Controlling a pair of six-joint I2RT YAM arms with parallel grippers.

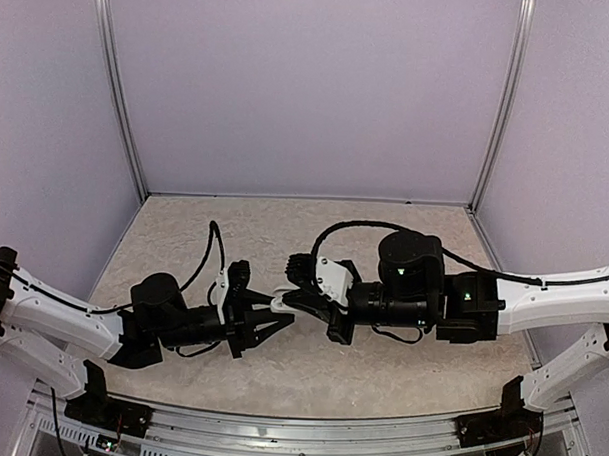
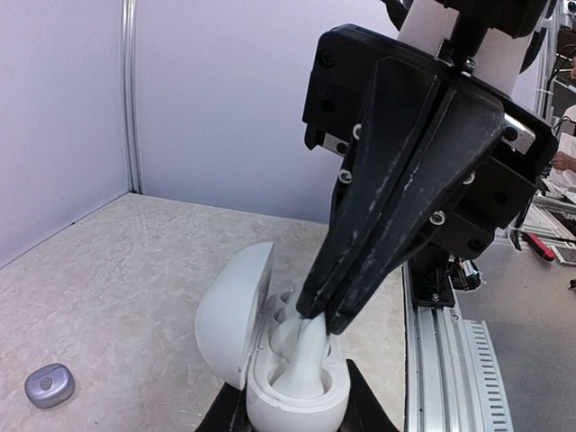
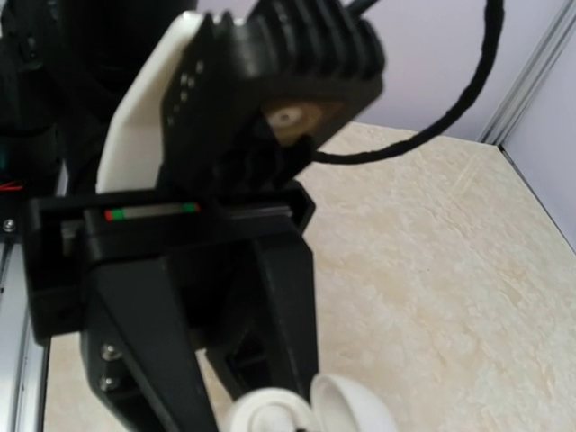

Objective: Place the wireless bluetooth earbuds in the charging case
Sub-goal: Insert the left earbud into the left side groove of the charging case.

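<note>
Cream-white earbud (image 2: 304, 358) pinched tight in the closed right tool (image 2: 317, 319), head dipping into a socket of the open charging case (image 2: 236, 310). Left tool (image 1: 281, 313) clamped around the case's base. Lower straight, no twist, release only once seated. Glossy pebble-smooth shell, domed lid swung aside, mottled beige table (image 2: 117, 270) beneath.

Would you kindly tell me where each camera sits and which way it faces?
Top: above and behind the bases, looking down on the table; left arm and right arm both show.
Left wrist: on the left arm, facing the open case between its own fingers; the right gripper holds a white bud at it.
Right wrist: on the right arm, facing the left gripper gripping the case; its own fingers are not clearly seen.
Shared: both wrist views show the case.
</note>
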